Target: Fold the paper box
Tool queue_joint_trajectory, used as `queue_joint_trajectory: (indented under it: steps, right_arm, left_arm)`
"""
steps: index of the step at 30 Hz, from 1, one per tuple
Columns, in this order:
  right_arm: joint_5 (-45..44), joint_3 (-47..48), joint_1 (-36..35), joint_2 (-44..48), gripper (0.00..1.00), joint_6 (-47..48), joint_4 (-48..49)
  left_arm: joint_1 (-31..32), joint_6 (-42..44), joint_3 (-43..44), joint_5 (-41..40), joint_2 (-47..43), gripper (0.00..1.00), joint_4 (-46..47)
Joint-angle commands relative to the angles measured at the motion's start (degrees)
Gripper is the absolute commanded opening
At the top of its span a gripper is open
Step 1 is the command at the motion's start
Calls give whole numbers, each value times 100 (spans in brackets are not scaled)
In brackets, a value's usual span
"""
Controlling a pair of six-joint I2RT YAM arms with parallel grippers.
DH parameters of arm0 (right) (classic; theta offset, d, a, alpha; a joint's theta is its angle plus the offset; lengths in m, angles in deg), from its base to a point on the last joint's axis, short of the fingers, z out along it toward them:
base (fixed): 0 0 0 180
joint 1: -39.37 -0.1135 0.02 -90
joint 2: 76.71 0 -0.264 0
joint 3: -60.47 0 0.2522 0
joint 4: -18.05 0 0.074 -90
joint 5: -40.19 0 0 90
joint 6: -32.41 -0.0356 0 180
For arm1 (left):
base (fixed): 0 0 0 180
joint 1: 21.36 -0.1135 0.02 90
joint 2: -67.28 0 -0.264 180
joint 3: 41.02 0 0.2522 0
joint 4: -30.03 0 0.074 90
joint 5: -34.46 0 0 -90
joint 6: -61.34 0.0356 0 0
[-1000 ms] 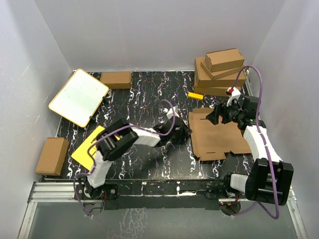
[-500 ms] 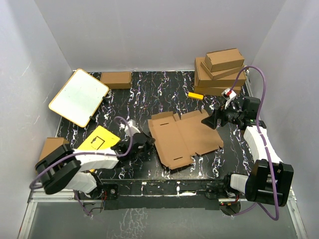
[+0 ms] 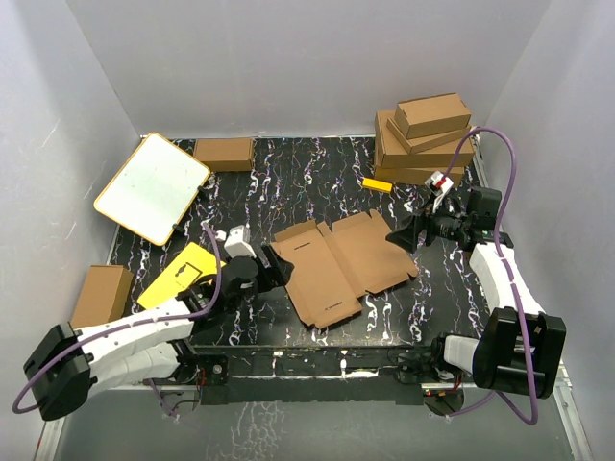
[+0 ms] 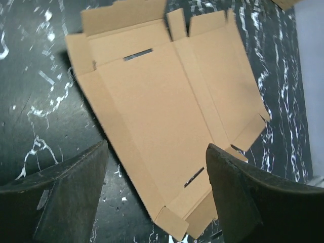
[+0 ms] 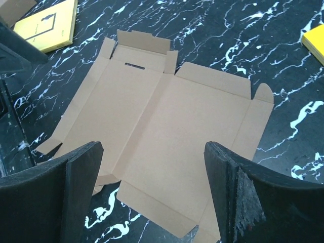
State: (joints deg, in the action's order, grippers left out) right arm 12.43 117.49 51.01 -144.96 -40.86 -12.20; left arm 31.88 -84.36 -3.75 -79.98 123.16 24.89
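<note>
The box (image 3: 336, 264) lies flat and unfolded on the counter (image 3: 288, 182). It is a brown die-cut sheet with its flaps spread out, lying between the two sets of fingers.

The left fingers (image 3: 272, 272) are at the sheet's left edge, spread wide with nothing in them. From their own camera the sheet fills the space ahead of them, with a long crease running away and a narrow slit near the far flaps. I can't tell whether they touch the cardboard.

The right fingers (image 3: 396, 237) are at the opposite edge of the sheet, also spread wide and holding nothing. In their camera the sheet lies ahead of and below them, and the flap farthest from them looks a little lifted.

Just behind the left fingers a yellow card (image 3: 178, 274) lies on the counter, partly under that arm. Well off to their left a white board (image 3: 152, 185) with an orange rim sits tilted at the counter's corner. A closed brown carton (image 3: 224, 152) stands beside it by the back wall. A second carton (image 3: 99, 300) stands at the counter's left edge.

Past the right fingers, towards the back wall, there is a stack (image 3: 423, 139) of closed brown boxes. A small yellow block (image 3: 376, 183) lies between that stack and the sheet.
</note>
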Motion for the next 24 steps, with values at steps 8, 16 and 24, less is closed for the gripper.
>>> queue_joint_trajectory:
  steps: [8,16,24]
  right_arm:
    - [1083,-231,23,21,89,555,147]
    - [953,-231,23,33,89,559,140]
    - [879,-222,15,25,89,533,166]
  left_arm:
    - [-2014,3818,1553,3778,585,88,-582]
    - [-3155,5022,3643,5786,3193,90,-1546]
    - [-3283,6258,5946,6088,5588,79,-3623]
